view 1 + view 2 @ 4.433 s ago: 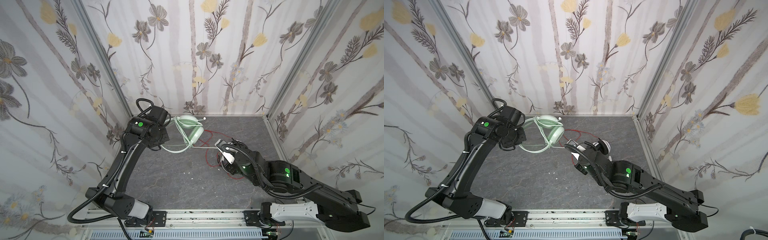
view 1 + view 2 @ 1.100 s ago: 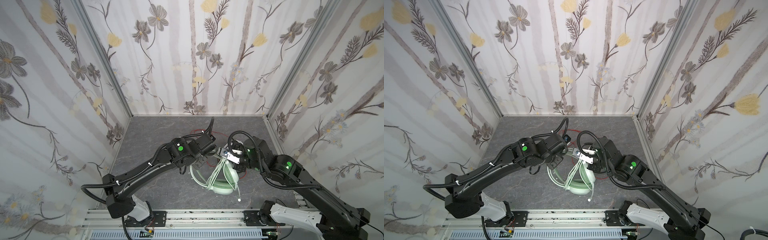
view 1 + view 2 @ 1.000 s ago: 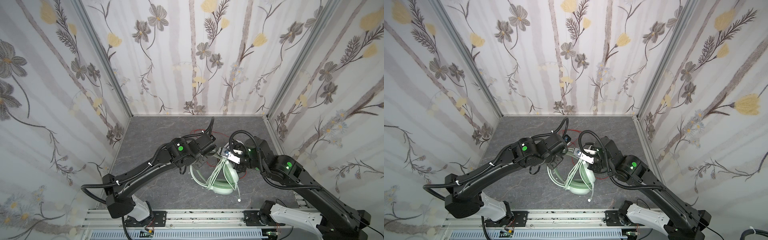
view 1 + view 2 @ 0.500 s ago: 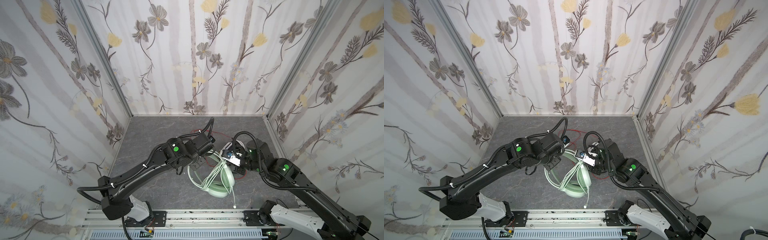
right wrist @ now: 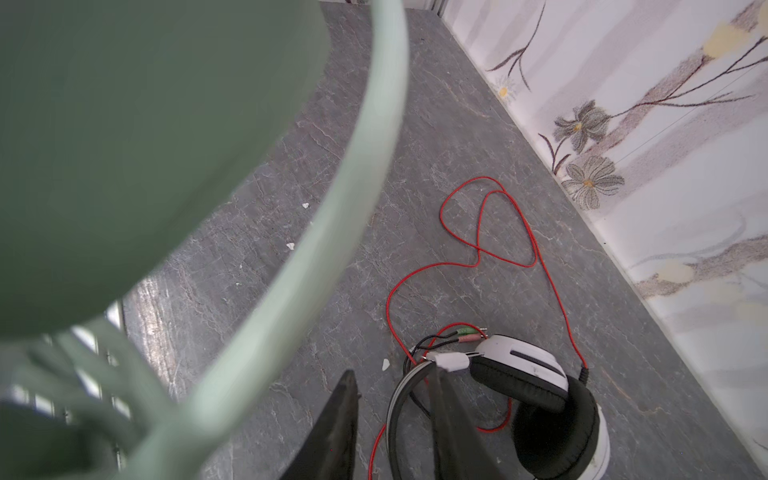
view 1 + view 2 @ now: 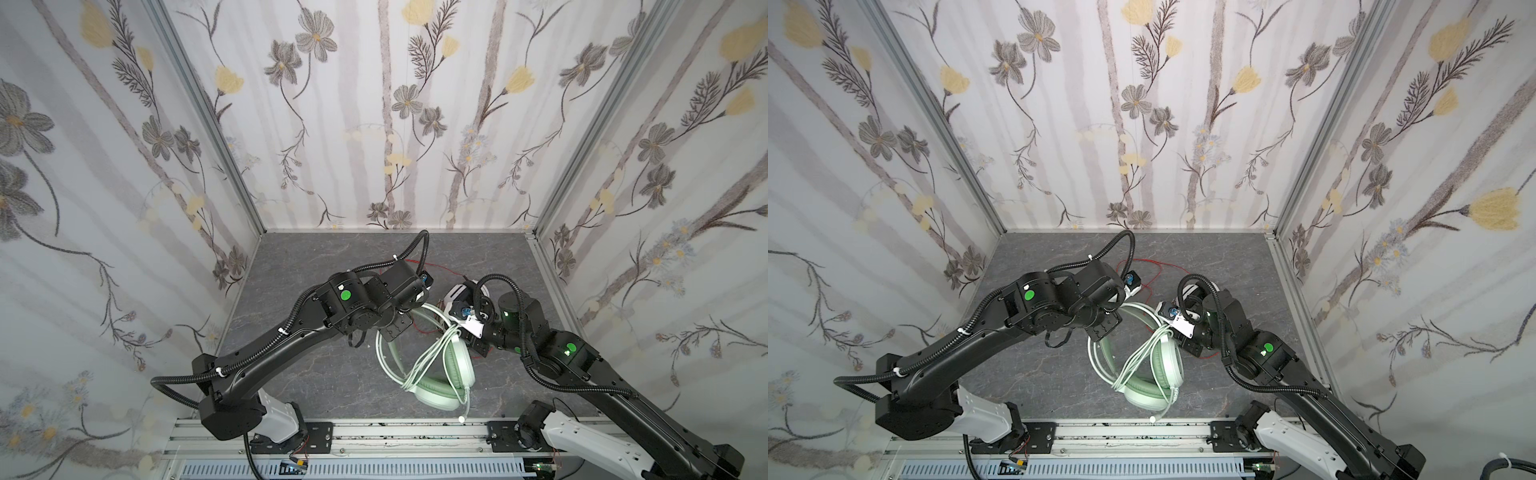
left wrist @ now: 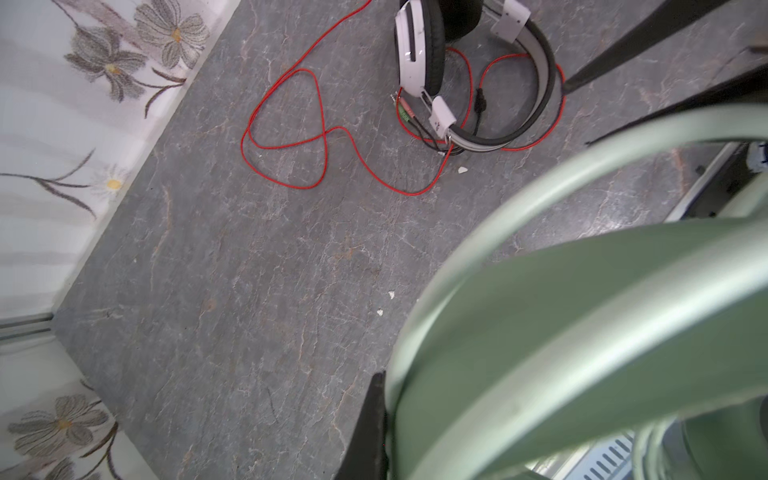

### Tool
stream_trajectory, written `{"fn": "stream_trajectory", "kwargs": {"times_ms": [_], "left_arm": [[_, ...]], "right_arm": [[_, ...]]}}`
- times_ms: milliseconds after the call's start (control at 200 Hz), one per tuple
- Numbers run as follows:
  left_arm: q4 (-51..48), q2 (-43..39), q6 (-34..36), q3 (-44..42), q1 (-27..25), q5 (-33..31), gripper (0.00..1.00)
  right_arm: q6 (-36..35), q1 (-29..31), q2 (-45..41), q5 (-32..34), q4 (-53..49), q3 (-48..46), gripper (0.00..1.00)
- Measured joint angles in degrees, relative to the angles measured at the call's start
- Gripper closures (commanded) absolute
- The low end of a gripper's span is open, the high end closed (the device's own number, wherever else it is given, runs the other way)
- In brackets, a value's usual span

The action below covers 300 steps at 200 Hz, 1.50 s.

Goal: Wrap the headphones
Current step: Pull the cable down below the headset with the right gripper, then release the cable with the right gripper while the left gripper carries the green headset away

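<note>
Left gripper [image 6: 397, 330]: closed tight on the curved band of the mint headset [image 6: 440, 374], which hangs below it over the front middle of the bench [image 6: 311, 374]. Whether the lower ear cup touches the bench cannot be told.

Right gripper [image 5: 390, 376]: its two dark fingers [image 5: 332, 428] stand apart with nothing between them, just beside the top of the mint headset.

The mint headset is smooth pale green plastic with round padded cups and a double-hoop band. Its green cable [image 6: 432, 357] runs in several loops across the cups, and the pale microphone stalk dangles near the front edge.

The white-and-black headset [image 7: 419, 50] lies on the bench behind the right gripper: glossy white shells, black cushions, grey-and-black band. Its thin red cable [image 7: 291, 124] sprawls in loose loops over the bench towards the back wall.

The bench is flat, dark grey and veined like stone. Walls [image 6: 374, 124] papered with grey and yellow flowers enclose three sides, and a metal rail [image 6: 374, 432] borders the front.
</note>
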Motion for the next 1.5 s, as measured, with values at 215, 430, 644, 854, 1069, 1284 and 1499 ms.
{"fn": "stream_trajectory", "kwargs": {"times_ms": [215,430,644,854,1069,1284,1499], "left_arm": [[-0.8,-0.1,0.0,0.6,1.4,1.1,1.00],[-0.7,-0.8,-0.5,0.4,3.3,2.5,1.00],[-0.3,-2.3,-1.7,-2.1,6.7,4.5,1.00],[1.5,-4.3,-3.5,-5.4,13.4,7.9,1.00],[2.3,-3.8,-6.0,-6.9,19.4,11.1,1.00],[2.5,1.1,-9.5,-8.0,25.9,13.5,1.00],[5.3,4.5,-14.3,-10.6,33.5,17.3,1.00]], "right_arm": [[6.3,-2.1,-2.9,-3.9,6.2,-6.7,0.60],[15.4,-7.5,-8.7,-8.3,14.2,-14.1,0.38],[26.9,-14.7,-11.3,-11.7,23.4,-20.0,0.24],[38.9,-17.3,-11.0,-11.2,30.5,-25.7,0.12],[43.6,-17.7,-8.3,-6.8,33.1,-25.7,0.01],[46.3,-17.9,-2.8,-1.8,32.9,-25.0,0.00],[47.6,-18.2,-1.0,0.4,32.6,-24.7,0.00]]}}
